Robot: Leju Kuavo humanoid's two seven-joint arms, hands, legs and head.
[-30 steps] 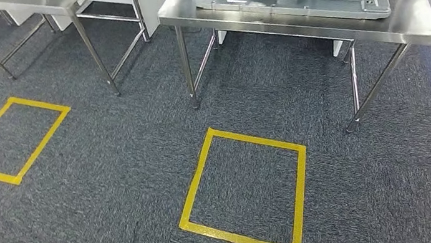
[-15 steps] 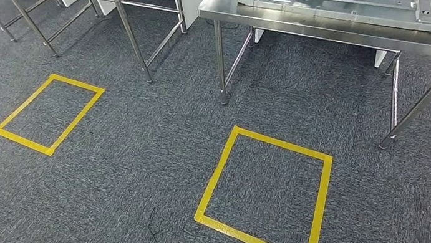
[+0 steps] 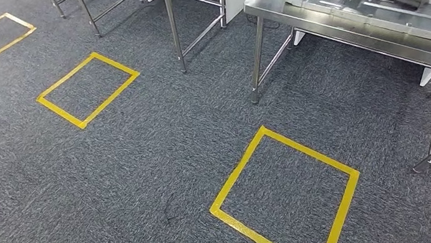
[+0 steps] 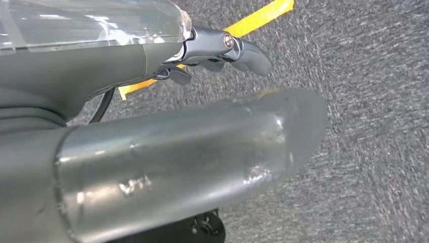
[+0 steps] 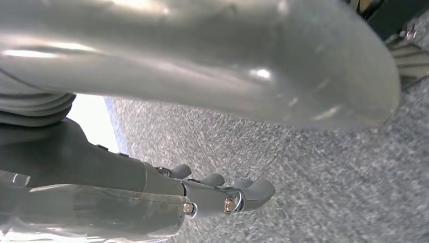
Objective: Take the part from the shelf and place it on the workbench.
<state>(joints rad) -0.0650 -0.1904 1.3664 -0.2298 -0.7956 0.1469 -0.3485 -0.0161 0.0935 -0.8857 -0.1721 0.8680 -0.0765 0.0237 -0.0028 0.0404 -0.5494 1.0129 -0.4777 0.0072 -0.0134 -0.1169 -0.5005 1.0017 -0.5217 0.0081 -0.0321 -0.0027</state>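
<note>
Left hand (image 4: 222, 53) and right hand (image 5: 222, 195) hang with fingers loosely apart, holding nothing. Your view has swung left; steel workbench (image 3: 338, 20) now sits far right, shelf still unreached.

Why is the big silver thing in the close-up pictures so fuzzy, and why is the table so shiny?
Left wrist view: the thumb sits very near the lens, so it blurs, while the carpet looks sharper. Right wrist view: the same soft thumb, with bright glare behind the hand. Head view: sharp, and the steel table mirrors the room lights.
</note>
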